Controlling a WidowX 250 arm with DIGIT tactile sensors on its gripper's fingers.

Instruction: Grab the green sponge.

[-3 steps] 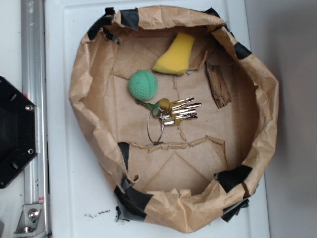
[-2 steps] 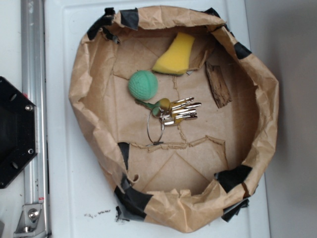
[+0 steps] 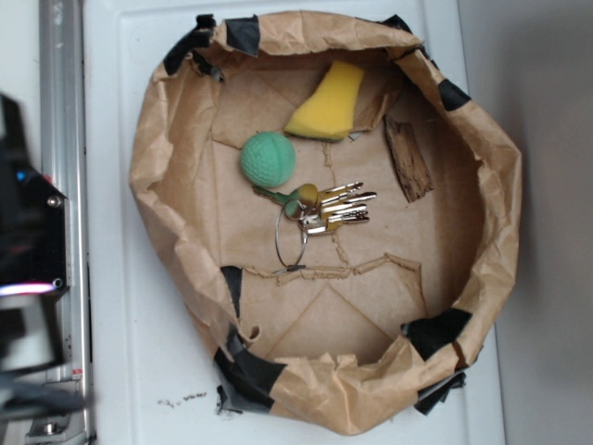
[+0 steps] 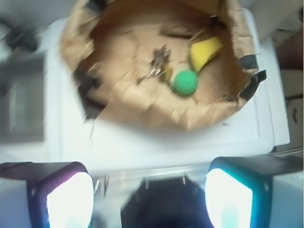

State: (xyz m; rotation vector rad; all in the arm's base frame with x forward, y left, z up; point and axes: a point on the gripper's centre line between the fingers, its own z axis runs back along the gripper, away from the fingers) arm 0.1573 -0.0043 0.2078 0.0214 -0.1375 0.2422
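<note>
In the wrist view we see the gripper [image 4: 149, 190] at the bottom of the picture, its two fingers [image 4: 64, 197] spread wide apart with nothing between them; the pads glow bright and blurred. It hangs short of the white surface [image 4: 156, 142], outside the brown paper nest [image 4: 142, 118] and well apart from everything lying in it. In the exterior view we see only a dark, blurred part of the robot [image 3: 23, 278] at the left edge, beside the metal rail [image 3: 65, 139].

Beyond the gripper lies the paper nest [image 3: 162, 185], a crumpled ring of brown paper patched with black tape [image 3: 250, 366], resting on the white surface [image 3: 120, 352]. Inside it, toward the upper left of the middle, we find the green sponge [image 3: 268, 158], round like a ball with a ribbed surface; in the wrist view it shows as a green blob [image 4: 185, 82]. Just below and to its right lies a bunch of keys [image 3: 329, 209] on a wire ring, near the sponge's lower edge. Above the sponge, just beside it, lies a yellow sponge wedge [image 3: 327, 102]. A piece of bark [image 3: 408, 159] lies to the right, apart from the others.
</note>
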